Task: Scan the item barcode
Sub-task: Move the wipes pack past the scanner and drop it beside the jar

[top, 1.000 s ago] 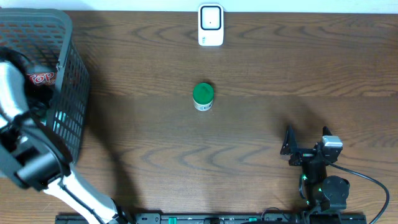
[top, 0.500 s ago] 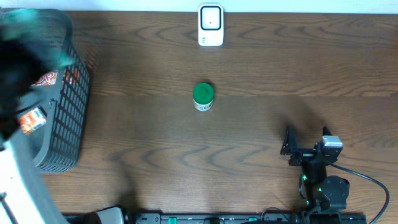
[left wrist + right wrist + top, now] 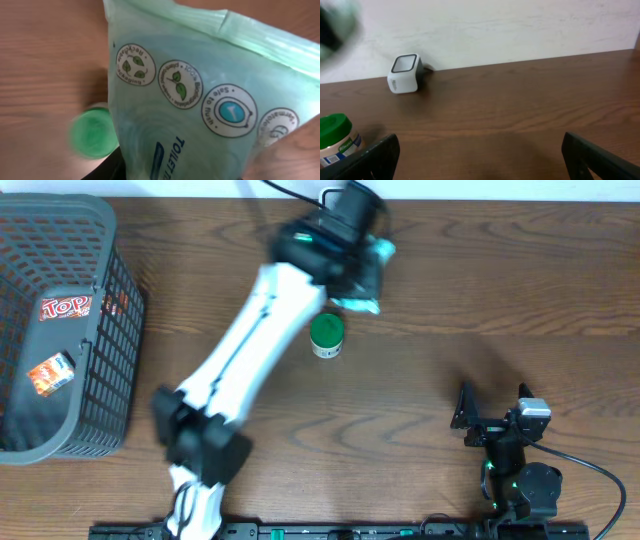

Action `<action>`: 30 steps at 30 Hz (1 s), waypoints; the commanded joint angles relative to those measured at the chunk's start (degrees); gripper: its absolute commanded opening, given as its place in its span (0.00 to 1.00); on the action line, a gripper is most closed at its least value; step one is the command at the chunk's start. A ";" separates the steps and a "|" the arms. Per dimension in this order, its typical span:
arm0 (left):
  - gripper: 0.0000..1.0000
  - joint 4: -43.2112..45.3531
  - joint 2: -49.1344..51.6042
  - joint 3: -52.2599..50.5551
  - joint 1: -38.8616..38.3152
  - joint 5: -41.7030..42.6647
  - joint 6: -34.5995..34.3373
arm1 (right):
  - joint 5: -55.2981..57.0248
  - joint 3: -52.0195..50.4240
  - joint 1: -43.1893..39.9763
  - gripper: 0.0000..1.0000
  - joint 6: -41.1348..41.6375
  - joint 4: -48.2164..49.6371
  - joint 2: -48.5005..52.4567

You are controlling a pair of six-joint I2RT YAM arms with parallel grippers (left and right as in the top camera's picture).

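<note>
Swung out of the basket (image 3: 112,310) and across the table (image 3: 470,290), the left pincer (image 3: 362,275) now hangs at the far middle, pinching a pale green pouch (image 3: 381,250) that it has lifted out. Its wrist covers nearly all of the scanner (image 3: 404,73) from overhead, so the item looks to be arriving for the scan, not yet read. Just on the near side of that pincer stands a green-lidded jar (image 3: 326,335). Well off to its left, the basket holds a red "Top" packet (image 3: 68,307) and a small orange packet (image 3: 50,372). The right pincer (image 3: 494,406) waits spread wide near the front edge, holding nothing.

From the left wrist, the pouch fills the frame, printed roundels up; no barcode shows on this face, so I judge it may need turning. The jar's lid sits blurred below and left.

From the right wrist, between its spread fingers, the scanner stands far ahead to the left, with the jar nearer.
</note>
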 commanded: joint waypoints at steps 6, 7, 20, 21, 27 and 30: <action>0.36 2.21 15.17 0.20 -3.43 -1.70 -7.41 | 0.28 -0.04 -0.13 0.99 0.59 -0.24 -0.28; 0.36 2.19 16.26 0.20 -3.74 -1.68 -7.93 | 0.31 -0.04 -0.13 0.99 0.59 -0.24 -0.28; 0.96 2.54 18.60 0.96 -7.72 -1.55 -6.73 | 0.28 -0.04 -0.13 0.99 0.59 -0.24 -0.28; 0.98 1.90 17.79 1.77 -7.41 -1.55 -5.16 | 0.28 -0.04 -0.13 0.99 0.59 -0.24 -0.28; 0.98 -4.96 7.32 12.87 -2.14 -1.55 3.21 | 0.28 -0.04 -0.13 0.99 0.59 -0.24 -0.28; 0.98 -7.30 -1.11 18.91 2.40 -1.57 7.28 | 0.31 -0.04 -0.13 0.99 0.59 -0.24 -0.28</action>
